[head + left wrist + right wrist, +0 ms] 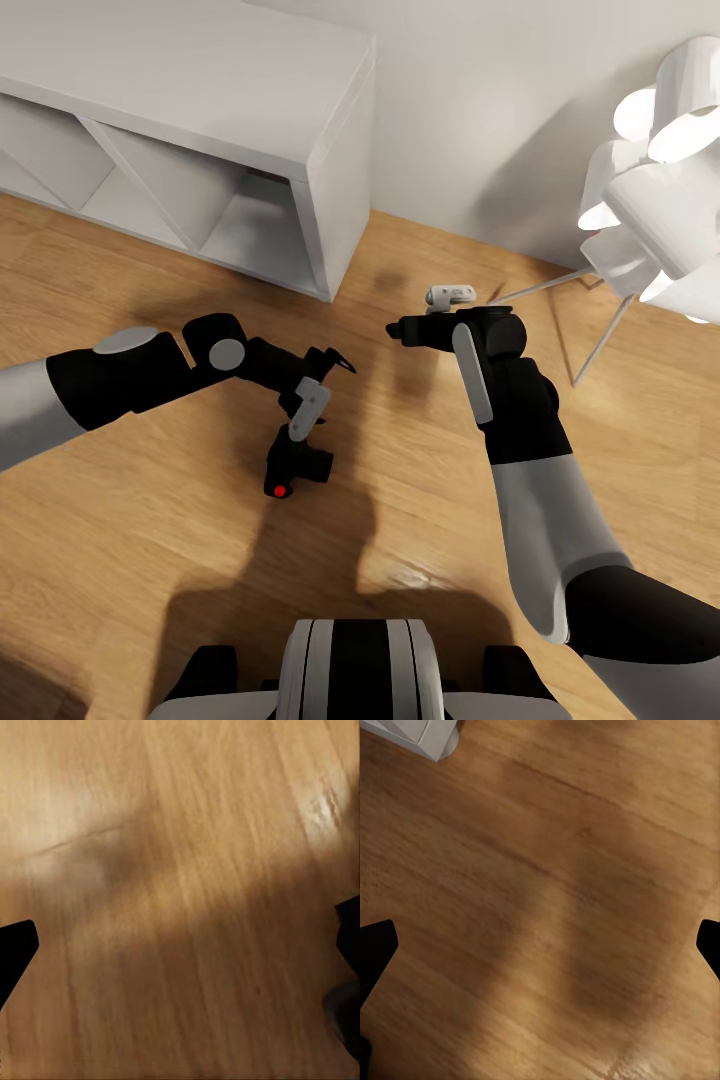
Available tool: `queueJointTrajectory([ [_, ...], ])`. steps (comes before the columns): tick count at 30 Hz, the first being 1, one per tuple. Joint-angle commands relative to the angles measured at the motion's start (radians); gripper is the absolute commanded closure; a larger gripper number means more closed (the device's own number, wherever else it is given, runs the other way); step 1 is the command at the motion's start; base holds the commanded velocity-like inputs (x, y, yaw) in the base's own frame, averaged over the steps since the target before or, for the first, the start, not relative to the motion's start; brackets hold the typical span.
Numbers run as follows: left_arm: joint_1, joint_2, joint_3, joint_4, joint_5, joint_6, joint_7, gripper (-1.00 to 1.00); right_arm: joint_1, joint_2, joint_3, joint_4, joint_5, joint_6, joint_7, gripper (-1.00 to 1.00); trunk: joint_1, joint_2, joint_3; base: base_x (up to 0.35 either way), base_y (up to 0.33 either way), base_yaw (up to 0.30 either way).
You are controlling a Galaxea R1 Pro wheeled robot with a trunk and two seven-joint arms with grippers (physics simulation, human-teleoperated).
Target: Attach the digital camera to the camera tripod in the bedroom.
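Robot trunk (358, 668), low in the head view. Digital camera (295, 467): on the wood floor (150, 520), red button showing, just under the left gripper (335, 362). Left gripper: fingers spread, holding nothing. Right gripper (398, 330): fingers (375, 952) spread, holding nothing. White shelf (200, 130) and white lamp (650, 190) beyond.

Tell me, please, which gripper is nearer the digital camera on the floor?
The left gripper: it hangs just above the digital camera, whereas the right gripper sits further off.
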Motion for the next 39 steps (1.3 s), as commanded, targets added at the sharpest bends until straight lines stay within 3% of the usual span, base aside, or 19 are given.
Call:
queueJointTrajectory([
  [1, -0.003, 0.001, -0.001, -0.003, -0.014, -0.004, -0.011, -1.00, -0.001, 0.000, 0.000, -0.001, -0.004, 0.004, -0.001, -1.00, 0.000, 0.000, -0.001, 0.000, 0.000, 0.000],
  [10, -0.007, 0.001, -0.001, 0.005, -0.041, -0.023, -0.117, -1.00, -0.001, 0.000, 0.000, -0.001, -0.004, 0.004, -0.001, -1.00, 0.000, 0.000, -0.001, 0.000, 0.000, 0.000],
  [16, -0.011, 0.000, -0.001, 0.010, -0.054, -0.028, -0.268, -1.00, -0.001, 0.000, 0.000, -0.001, -0.004, 0.004, -0.001, -1.00, 0.000, 0.000, -0.001, 0.000, 0.000, 0.000],
  [20, -0.015, -0.001, 0.000, 0.011, -0.068, -0.028, -0.333, -1.00, -0.001, 0.000, 0.000, -0.001, -0.004, 0.004, -0.002, -1.00, 0.000, 0.000, -0.001, 0.000, 0.000, 0.000],
  [23, -0.020, -0.004, -0.002, 0.013, -0.106, -0.030, -0.413, -1.00, -0.001, 0.000, 0.000, -0.001, -0.004, 0.004, -0.002, -1.00, 0.000, 0.000, -0.001, 0.000, 0.000, 0.000],
  [24, -0.020, -0.004, -0.002, 0.013, -0.106, -0.030, -0.413, -1.00, -0.001, 0.000, 0.000, -0.001, -0.004, 0.004, -0.002, -1.00, 0.000, 0.000, -0.001, 0.000, 0.000, 0.000],
  [27, -0.022, -0.011, -0.006, 0.014, -0.164, -0.031, -0.463, -1.00, -0.001, 0.000, 0.000, -0.001, -0.004, 0.004, -0.001, -1.00, 0.000, 0.000, -0.001, 0.000, 0.000, 0.000],
  [28, -0.022, -0.011, -0.006, 0.014, -0.164, -0.031, -0.463, -1.00, -0.001, 0.000, 0.000, -0.001, -0.004, 0.004, -0.001, -1.00, 0.000, 0.000, -0.001, 0.000, 0.000, 0.000],
  [30, -0.023, -0.017, -0.010, 0.014, -0.204, -0.032, -0.481, -1.00, -0.001, 0.000, 0.000, -0.001, -0.004, 0.004, -0.001, -1.00, 0.000, 0.000, -0.001, 0.000, 0.000, 0.000],
  [31, -0.023, -0.017, -0.010, 0.014, -0.204, -0.032, -0.481, -1.00, -0.001, 0.000, 0.000, -0.001, -0.004, 0.004, -0.001, -1.00, 0.000, 0.000, -0.001, 0.000, 0.000, 0.000],
  [34, -0.024, -0.024, -0.018, 0.014, -0.252, -0.051, -0.492, -1.00, -0.001, 0.000, 0.000, -0.001, -0.004, 0.004, -0.001, -1.00, 0.000, 0.000, -0.001, 0.000, 0.000, 0.000],
  [39, -0.025, -0.032, -0.024, 0.017, -0.291, -0.094, -0.491, -1.00, -0.001, 0.000, 0.000, -0.001, -0.004, 0.004, -0.001, -1.00, 0.000, 0.000, -0.001, 0.000, 0.000, 0.000],
])
